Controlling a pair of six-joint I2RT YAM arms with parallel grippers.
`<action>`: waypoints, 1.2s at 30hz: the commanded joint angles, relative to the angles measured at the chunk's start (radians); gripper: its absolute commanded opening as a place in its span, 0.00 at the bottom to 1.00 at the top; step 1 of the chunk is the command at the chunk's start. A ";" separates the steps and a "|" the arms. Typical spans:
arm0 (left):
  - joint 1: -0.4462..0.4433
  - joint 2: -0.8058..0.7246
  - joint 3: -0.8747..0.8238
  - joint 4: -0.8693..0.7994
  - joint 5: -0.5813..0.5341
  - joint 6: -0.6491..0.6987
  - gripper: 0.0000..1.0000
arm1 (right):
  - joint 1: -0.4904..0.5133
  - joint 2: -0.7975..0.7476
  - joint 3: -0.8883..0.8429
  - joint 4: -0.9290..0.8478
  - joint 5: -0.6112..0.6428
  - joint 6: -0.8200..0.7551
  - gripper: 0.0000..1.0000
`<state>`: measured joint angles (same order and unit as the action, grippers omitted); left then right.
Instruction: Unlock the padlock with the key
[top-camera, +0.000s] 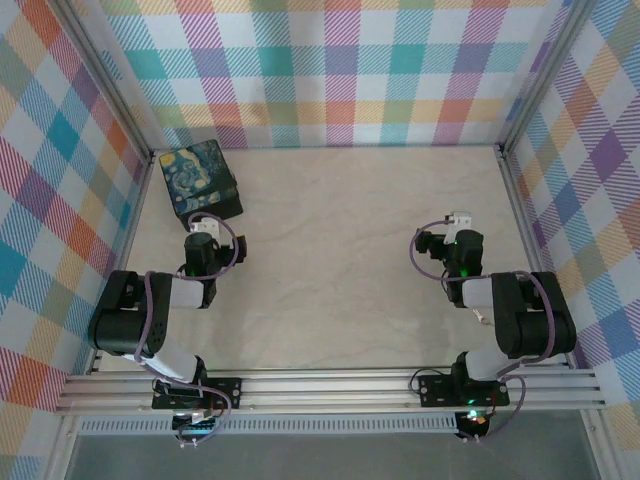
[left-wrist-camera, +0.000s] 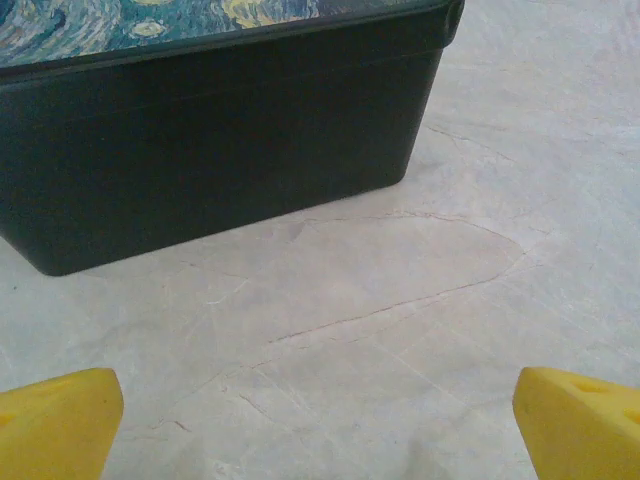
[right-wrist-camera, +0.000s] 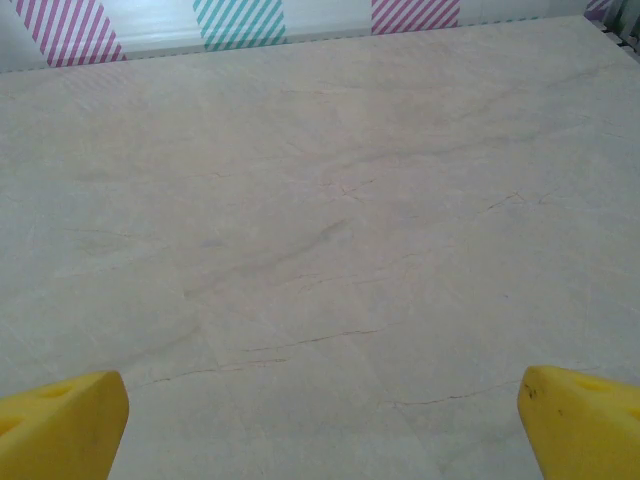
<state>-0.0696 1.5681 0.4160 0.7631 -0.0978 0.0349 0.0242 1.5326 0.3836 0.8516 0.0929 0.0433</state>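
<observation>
The padlock and the key are out of view. My left gripper (top-camera: 203, 226) is open just in front of a dark box (top-camera: 199, 179) with a swirly blue-yellow lid. In the left wrist view that box (left-wrist-camera: 210, 150) stands close ahead, and the yellow fingertips (left-wrist-camera: 55, 420) sit wide apart with bare table between them. Over the right half of the table my right gripper (top-camera: 458, 220) is open too. Its yellow fingertips (right-wrist-camera: 60, 420) frame nothing but pale marble table (right-wrist-camera: 320, 250).
The dark box stands in the table's far left corner. Checked walls (top-camera: 340, 80) close in the back and both sides, with metal rails along the table edges. A metal frame (top-camera: 330, 390) holding both arm bases runs along the near edge.
</observation>
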 joint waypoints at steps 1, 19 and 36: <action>-0.003 -0.003 0.008 0.038 -0.002 -0.003 1.00 | -0.008 0.000 0.008 0.015 0.001 -0.003 1.00; -0.003 -0.004 0.008 0.038 -0.002 -0.005 1.00 | -0.007 -0.001 0.007 0.015 0.001 -0.003 1.00; 0.000 -0.026 0.031 -0.021 -0.007 -0.013 1.00 | -0.007 -0.010 0.044 -0.053 -0.087 -0.036 1.00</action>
<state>-0.0696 1.5677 0.4171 0.7609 -0.0982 0.0341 0.0242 1.5326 0.3958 0.8238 0.0608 0.0353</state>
